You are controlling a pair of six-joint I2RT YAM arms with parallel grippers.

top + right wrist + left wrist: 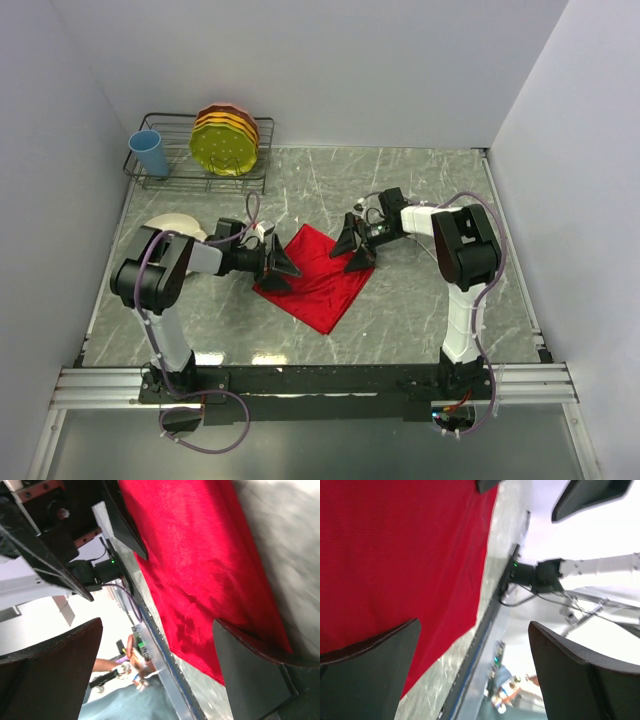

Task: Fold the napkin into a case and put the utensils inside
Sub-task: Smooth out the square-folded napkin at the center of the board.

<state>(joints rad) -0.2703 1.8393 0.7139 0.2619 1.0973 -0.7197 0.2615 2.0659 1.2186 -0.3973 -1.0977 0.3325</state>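
Nearest the lens runs the mounting rail (300, 378), with both arm bases bolted to it. Going from the left, a cream plate (172, 222) lies half hidden behind the left arm's elbow. Further back, a blue cup (150, 153) and a dish rack (200, 185) of yellow and orange plates (226, 142) stand well apart from the work.

The left gripper (279, 268) hangs with jaws spread wide at the left edge of the napkin (318, 282), pinching nothing. That red cloth lies flat as a diamond in the middle of the table (430, 300). The right gripper (352, 251), equally spread and empty, sits at its upper right edge.

Trouble is likeliest from the shiny fabric. A finger may skate over it, or catch too little and let the edge slip out mid-fold, leaving a crooked case. The two grippers are near each other, so a crossing fold could bring them together. The utensils show in no view; whether the left arm hides them I cannot tell.
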